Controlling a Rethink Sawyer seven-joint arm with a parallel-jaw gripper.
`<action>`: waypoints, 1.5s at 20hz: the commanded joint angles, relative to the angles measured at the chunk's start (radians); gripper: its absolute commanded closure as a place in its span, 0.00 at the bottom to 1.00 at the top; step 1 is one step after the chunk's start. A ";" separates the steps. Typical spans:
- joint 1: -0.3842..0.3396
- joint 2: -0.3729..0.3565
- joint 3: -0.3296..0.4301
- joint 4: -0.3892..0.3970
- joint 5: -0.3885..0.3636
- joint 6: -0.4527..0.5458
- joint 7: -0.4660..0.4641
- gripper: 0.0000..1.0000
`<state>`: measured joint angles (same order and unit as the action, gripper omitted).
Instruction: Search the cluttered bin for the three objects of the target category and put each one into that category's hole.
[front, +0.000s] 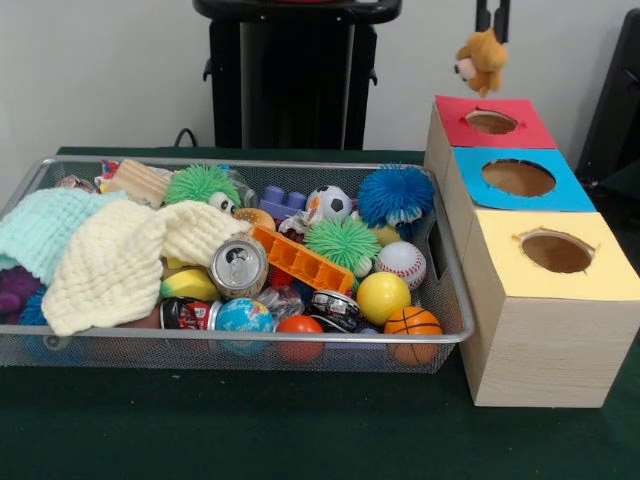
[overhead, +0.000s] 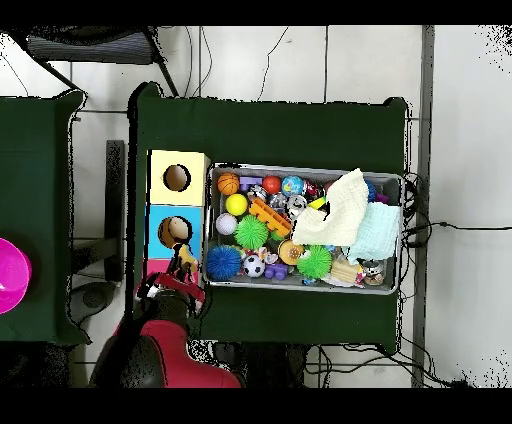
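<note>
The hand (front: 492, 22) grips a small brown plush bear (front: 482, 60), hanging it above the red-topped wooden box (front: 495, 122), right of the cluttered wire-mesh bin (front: 250, 345).

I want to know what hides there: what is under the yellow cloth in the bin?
Under the yellow cloth only edges show: a banana and a dark can at its front, a purple thing at its side. The rest is covered.

The gripper (front: 492, 22) hangs down from the top edge in the front view, its black fingers (front: 483, 17) clamped on a small brown plush toy (front: 482, 60) dangling beneath, while from overhead the red and black arm (overhead: 165, 335) reaches in from the bottom.
</note>
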<state>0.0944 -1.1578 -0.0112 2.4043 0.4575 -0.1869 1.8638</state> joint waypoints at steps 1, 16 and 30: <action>0.123 0.074 -0.049 0.049 0.185 -0.108 0.395 1.00; 0.046 0.261 -0.001 -0.004 0.016 -0.282 0.521 1.00; 0.091 0.220 -0.006 0.036 0.069 -0.207 0.536 1.00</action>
<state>0.1709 -0.9309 -0.0235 2.4048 0.4991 -0.4268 2.1444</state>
